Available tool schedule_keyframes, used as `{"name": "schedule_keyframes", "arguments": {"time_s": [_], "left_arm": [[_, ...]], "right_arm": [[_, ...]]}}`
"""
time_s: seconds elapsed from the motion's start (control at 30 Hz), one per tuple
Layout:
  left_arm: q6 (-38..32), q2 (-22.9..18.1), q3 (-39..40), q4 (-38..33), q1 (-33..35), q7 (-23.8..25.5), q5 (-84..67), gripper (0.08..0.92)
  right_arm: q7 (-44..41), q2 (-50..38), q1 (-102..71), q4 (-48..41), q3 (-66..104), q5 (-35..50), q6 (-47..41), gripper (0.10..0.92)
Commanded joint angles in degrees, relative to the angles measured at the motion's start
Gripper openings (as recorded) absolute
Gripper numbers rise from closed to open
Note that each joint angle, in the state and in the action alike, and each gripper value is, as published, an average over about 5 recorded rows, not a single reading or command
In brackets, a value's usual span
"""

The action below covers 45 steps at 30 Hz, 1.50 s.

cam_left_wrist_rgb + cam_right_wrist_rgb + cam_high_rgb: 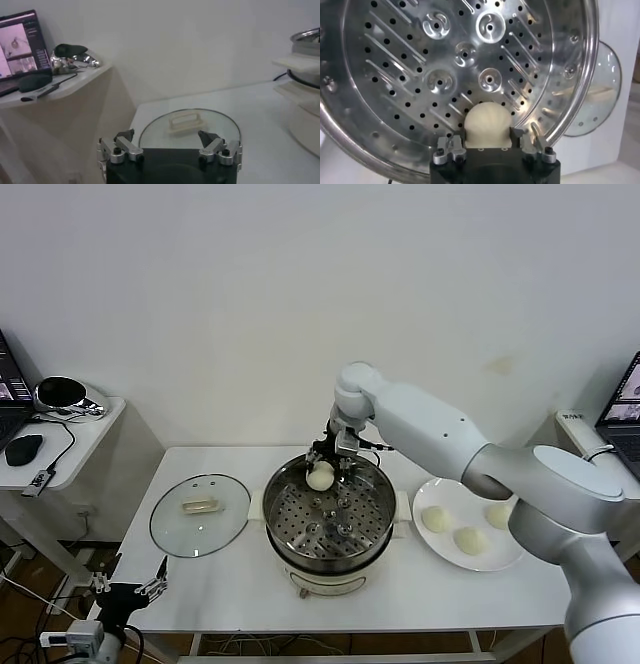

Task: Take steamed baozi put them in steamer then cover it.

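Note:
The steamer (388, 487) stands mid-table, its perforated tray (420, 50) bare except for one baozi (320, 476) at the far edge. My right gripper (323, 468) reaches down into the pot there. In the right wrist view that baozi (488, 122) rests on the tray between the spread fingers (457, 145) of the right gripper (488, 139), which is open. Three more baozi (470, 539) lie on the white plate (508, 562) to the right. My left gripper (128, 584) is parked open, low at the table's front left corner.
The clear glass lid (175, 529) with its cream handle lies flat left of the steamer, just ahead of the left gripper (166, 135), with the lid (210, 122) and steamer's side (305, 50) in that view. A side table with a laptop and mouse (24, 449) stands far left.

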Motion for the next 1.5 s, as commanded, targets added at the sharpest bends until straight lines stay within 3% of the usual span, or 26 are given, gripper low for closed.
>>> {"name": "schedule_keyframes", "arguments": {"time_s": [0.03, 0.37, 0.67, 0.93, 1.03, 1.2, 1.5], "left_arm": [[0.07, 0.02, 0.03, -0.04, -0.04, 0.13, 0.08, 0.823], [0.54, 0.18, 0.02, -0.39, -0.06, 0.59, 0.14, 0.823], [1.33, 0.02, 0.88, -1.13, -0.72, 1.07, -0.15, 0.823], [1.9, 0.85, 1.2, -1.53, -0.78, 0.94, -0.85, 0.823], [2.16, 1.01, 1.24, -1.71, -0.64, 1.12, -0.89, 0.823], [2.2, 0.6, 1.52, -1.74, -0.39, 1.02, -0.67, 0.823], [2.05, 0.02, 1.44, -1.21, -0.08, 1.0, 0.09, 0.823]], "right_arm": [[-0.84, -0.68, 0.22, 0.96, -0.9, 6.09, -0.79, 0.792], [-10.63, -16.55, 9.5, 19.85, -2.05, 27.98, -22.27, 0.823], [-12.78, -33.9, 20.92, 28.3, -8.86, 41.71, -48.5, 0.823], [-13.43, -46.67, 17.62, 33.31, -10.73, 39.28, -75.28, 0.823], [-11.44, -48.58, 13.16, 33.64, -8.49, 35.53, -76.57, 0.823], [-10.25, -48.48, 4.41, 31.32, -2.79, 29.06, -71.59, 0.823], [-8.51, -41.1, -9.77, 22.76, 5.79, 20.84, -63.87, 0.823]]}}
